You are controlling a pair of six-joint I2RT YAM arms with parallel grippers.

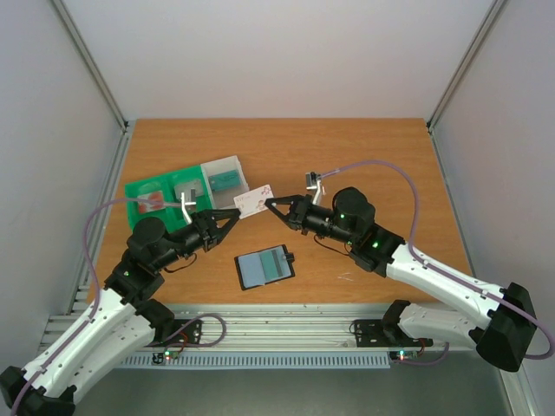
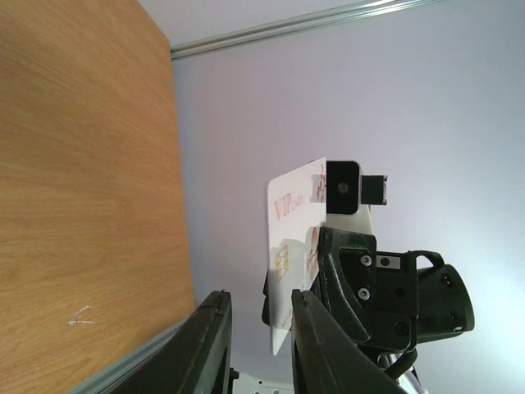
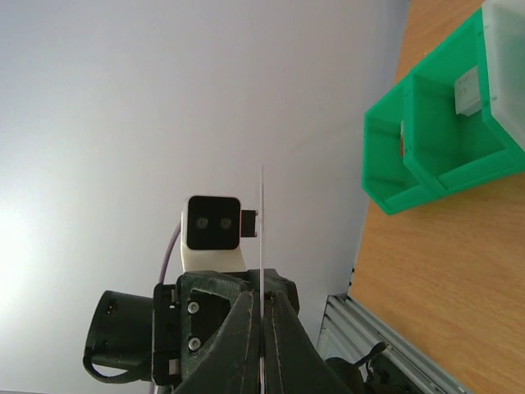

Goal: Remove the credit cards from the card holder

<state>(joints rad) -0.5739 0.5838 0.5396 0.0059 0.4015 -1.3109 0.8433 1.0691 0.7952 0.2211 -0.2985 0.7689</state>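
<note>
My right tool (image 3: 262, 328) is pressed together on the credit card (image 3: 262, 215). In the right wrist view the card shows edge-on, as a thin line rising from between the tips. From above, this tool (image 1: 270, 203) holds the right-hand short end of the card (image 1: 253, 201), and the card is up in the air, off the surface (image 1: 364, 156).

My left tool (image 2: 261, 349) comes at the card from the opposite side. Its jaws stand partly apart with a gap showing between them. The lower corner of the card (image 2: 291, 222) sits just beside one finger, and I cannot tell whether it touches.

The card's long axis runs from one tool to the other, so the free end points straight at my left tool (image 1: 232, 218), which is the nearer one for taking it over. I judge the next move to be a handover that depends on closing on that free end.

The card is whitish with red lettering, a gold chip patch and reddish blotches.

Below and toward me, the card holder (image 1: 264, 267) lies open and flat, with pale blue-grey pockets and a teal strip that may be another card. The green tray (image 1: 143, 186) lies behind my left tool.
</note>
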